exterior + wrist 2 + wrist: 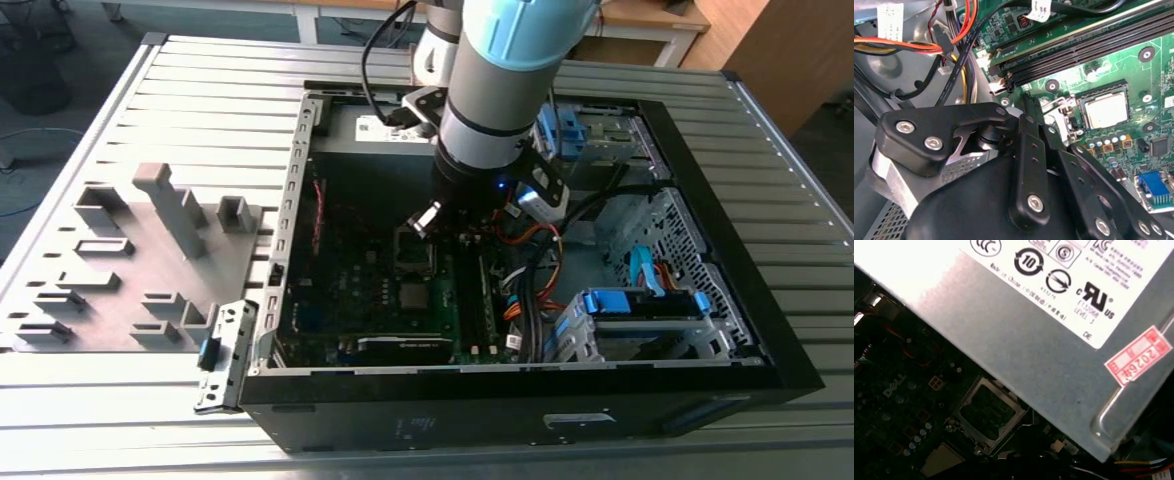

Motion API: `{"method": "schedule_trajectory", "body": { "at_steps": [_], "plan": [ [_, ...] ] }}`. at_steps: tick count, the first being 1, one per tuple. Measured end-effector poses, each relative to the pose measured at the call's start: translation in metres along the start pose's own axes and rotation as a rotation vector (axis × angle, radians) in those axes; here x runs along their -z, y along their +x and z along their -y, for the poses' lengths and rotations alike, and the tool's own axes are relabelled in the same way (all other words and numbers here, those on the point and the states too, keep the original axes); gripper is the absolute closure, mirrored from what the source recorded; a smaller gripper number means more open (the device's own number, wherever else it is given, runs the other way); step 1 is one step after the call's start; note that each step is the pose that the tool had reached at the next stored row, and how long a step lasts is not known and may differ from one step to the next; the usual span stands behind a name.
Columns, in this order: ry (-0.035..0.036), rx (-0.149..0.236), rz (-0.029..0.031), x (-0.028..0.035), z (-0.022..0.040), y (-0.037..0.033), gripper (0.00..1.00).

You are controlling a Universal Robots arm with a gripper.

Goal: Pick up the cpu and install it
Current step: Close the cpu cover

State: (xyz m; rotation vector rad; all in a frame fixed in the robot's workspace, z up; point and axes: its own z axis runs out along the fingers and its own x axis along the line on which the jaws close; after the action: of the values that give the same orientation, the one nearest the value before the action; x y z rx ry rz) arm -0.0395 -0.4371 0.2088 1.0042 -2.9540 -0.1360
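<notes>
While my arm reaches down into the open black metal computer case [747,330], my pincer [427,222] hangs low over the green circuit board [350,300] on the case floor. In the second wrist view its black linkage bars point toward the board [1029,107], but I cannot tell how wide it stands. I can make out nothing held in it.

The cpu, a small flat square chip with a silvery-gray top and a dark rim [1105,110], lies flat on the board, apart from my pincer. In the exterior view it sits [418,295] just beside the rectangular silver-framed socket with a dark centre [414,250], on the side nearer the camera, and my pincer hovers over the socket's far end. In the first wrist view the chip [941,458] and the socket [986,412] lie side by side, the socket's dark centre bare.

Long black memory slots [1094,45] run alongside the chip. A bundle of orange, red and yellow wires [929,47] loops nearby. A gray metal box with printed labels and a red sticker [1019,345] stands near the socket. The case rests on a gray ribbed metal table [200,110], and a gray slotted holder block [147,260] sits at the exterior view's left.
</notes>
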Motion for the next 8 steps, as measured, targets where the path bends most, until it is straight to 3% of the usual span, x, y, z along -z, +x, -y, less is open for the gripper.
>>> {"method": "schedule_trajectory", "body": {
  "at_steps": [8],
  "plan": [
    [0.0003, 0.000, -0.0004, -0.0042, -0.0028, 0.0008, 0.89]
  ]
}}
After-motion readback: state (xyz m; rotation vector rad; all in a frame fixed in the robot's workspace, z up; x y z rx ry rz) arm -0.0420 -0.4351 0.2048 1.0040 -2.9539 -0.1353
